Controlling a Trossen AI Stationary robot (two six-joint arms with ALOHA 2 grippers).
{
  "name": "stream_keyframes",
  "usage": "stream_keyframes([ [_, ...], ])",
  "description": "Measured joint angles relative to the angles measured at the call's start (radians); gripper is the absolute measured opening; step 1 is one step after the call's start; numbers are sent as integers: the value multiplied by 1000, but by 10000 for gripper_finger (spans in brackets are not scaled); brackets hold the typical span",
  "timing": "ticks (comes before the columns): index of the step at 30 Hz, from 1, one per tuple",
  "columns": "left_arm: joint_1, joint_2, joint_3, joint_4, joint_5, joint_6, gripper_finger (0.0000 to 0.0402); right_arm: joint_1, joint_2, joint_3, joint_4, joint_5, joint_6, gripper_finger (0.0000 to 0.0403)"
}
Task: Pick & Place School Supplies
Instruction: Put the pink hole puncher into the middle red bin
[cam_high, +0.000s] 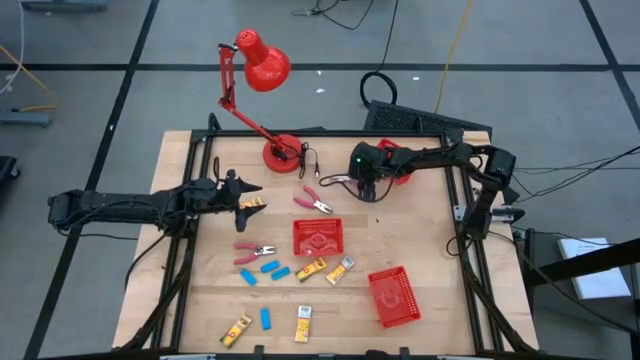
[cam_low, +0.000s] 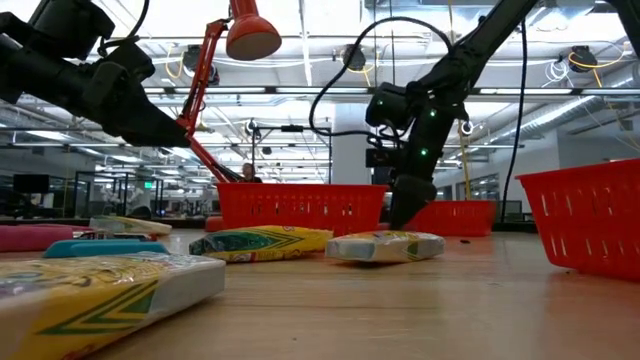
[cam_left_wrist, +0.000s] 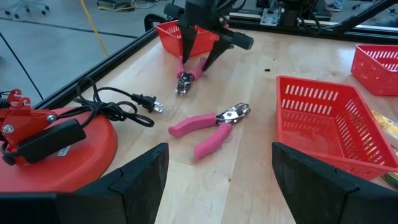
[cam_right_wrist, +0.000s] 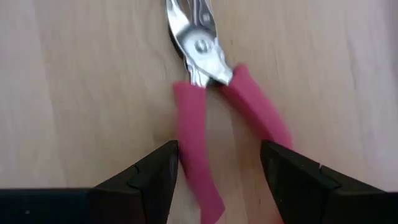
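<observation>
Room: open workshop floor with grey tiles and cables around a wooden bench (cam_high: 420, 240) framed by dark rails.
Lamp: red desk lamp (cam_high: 262, 62) with its round base at the far side of the bench, its plug and cord lying beside the base.
Baskets: one red mesh basket (cam_high: 318, 238) near the bench's middle, a second basket (cam_high: 394, 296) nearer and to the right, a third basket (cam_left_wrist: 185, 36) at the far edge behind the right arm.
Right gripper: right gripper (cam_right_wrist: 217, 163) points down over a pair of pink-handled pliers (cam_right_wrist: 214, 93); its fingers stand apart, one on each side of the two handles, not closed on them.
Left gripper: left gripper (cam_left_wrist: 217, 171) hovers at the left of the bench near the lamp base, fingers spread wide and holding nothing.
Second pliers: another pink-handled tool (cam_left_wrist: 208, 127) lies flat between the two grippers, just beside the middle basket.
Third pliers: one more pair (cam_high: 256, 252) lies left of the middle basket.
Blue blocks: small blue blocks (cam_high: 270, 268) lie grouped near the third pliers, one more nearer the front edge.
Packets: yellow-and-white packets (cam_high: 312, 268) lie scattered across the near half of the bench.
</observation>
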Motion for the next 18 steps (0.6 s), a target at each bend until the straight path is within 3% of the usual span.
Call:
stream_keyframes([
  [9, 0, 0, 0, 0, 0, 5, 285, 18, 0, 0, 12, -75, 38, 222],
  [18, 0, 0, 0, 0, -1, 5, 285, 71, 0, 0, 11, -73, 73, 216],
])
